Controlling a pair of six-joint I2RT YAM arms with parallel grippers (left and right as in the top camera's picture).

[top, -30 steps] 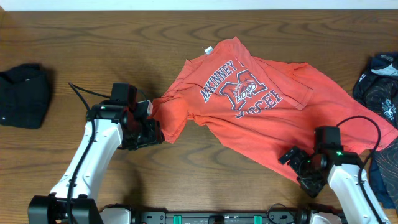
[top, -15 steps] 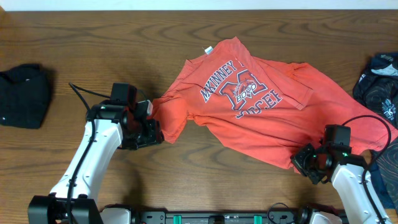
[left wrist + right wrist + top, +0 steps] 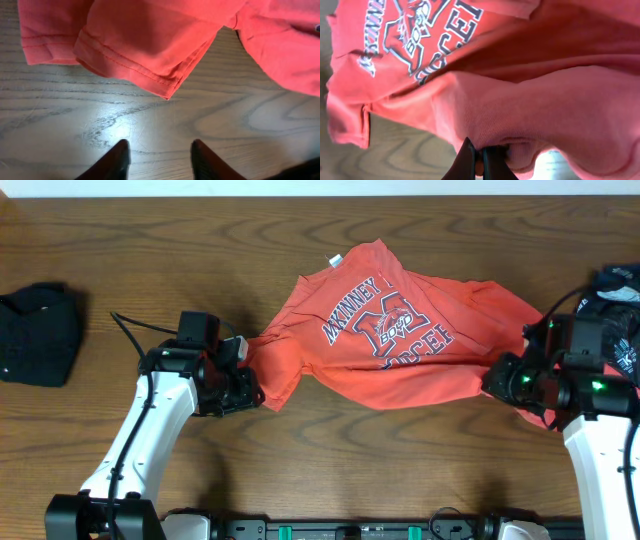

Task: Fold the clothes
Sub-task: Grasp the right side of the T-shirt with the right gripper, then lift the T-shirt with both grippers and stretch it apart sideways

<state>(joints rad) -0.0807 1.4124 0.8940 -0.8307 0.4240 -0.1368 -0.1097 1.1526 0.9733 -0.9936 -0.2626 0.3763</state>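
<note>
Far left of the tabletop (image 3: 330,470): black cloth bundle (image 3: 38,332), well apart from my left hand (image 3: 250,385). The left hand sits low at the T-shirt's left edge, fingers apart with nothing between them. In the wrist view there is bare wood in the gap, and the sleeve hem (image 3: 165,82) lies just ahead of the fingertips without touching them. The coral-red T-shirt (image 3: 400,345) lies crumpled across the middle and right of the tabletop, with the chest lettering (image 3: 388,328) face up. My right hand (image 3: 498,380) is at the shirt's right side, fingers together and clamped on a fold of the red fabric. In the wrist view cloth bunches around the pinched tips, with wood showing below. Far right: navy swirl-patterned garment (image 3: 615,310), near the right hand and partly hidden by my arm.
</note>
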